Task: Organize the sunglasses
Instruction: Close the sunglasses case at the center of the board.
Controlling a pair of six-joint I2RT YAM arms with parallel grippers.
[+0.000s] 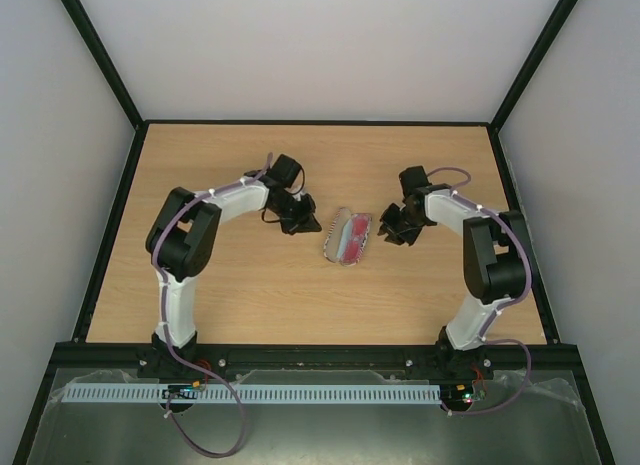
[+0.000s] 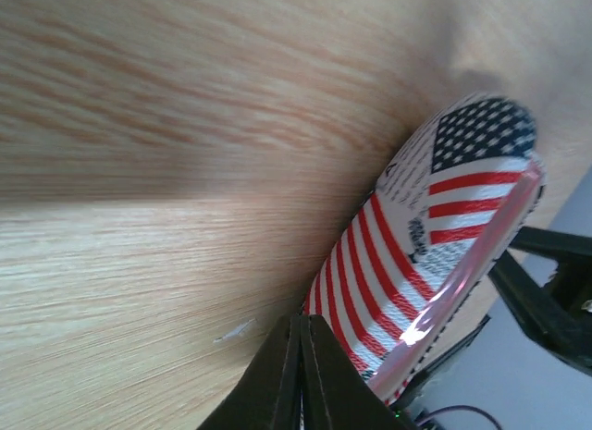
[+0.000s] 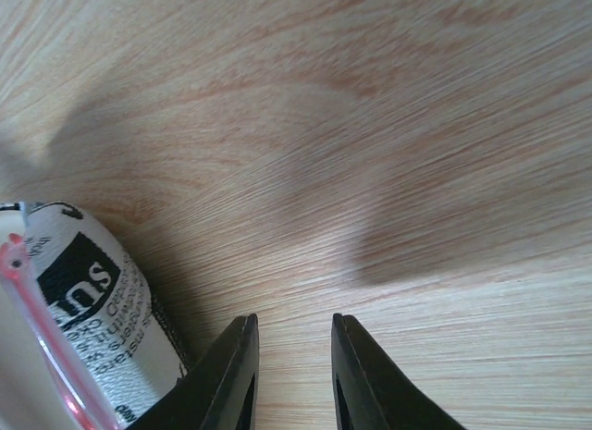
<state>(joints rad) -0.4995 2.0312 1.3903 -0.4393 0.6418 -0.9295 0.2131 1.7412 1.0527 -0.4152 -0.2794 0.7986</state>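
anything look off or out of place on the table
Nothing spilled or broken. The flag-patterned case lies at a slant between the left gripper and right gripper, red showing in it from above; whether it is closed I cannot tell.

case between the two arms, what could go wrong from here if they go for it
The left tool is shut on nothing right beside the case; moving in like this would likely shove the case along the table instead of gripping it.
The right tool has its jaws only a little apart near the case's end, perhaps too narrow to take it.
The red sunglasses seem to lie inside; a knock could spill them.
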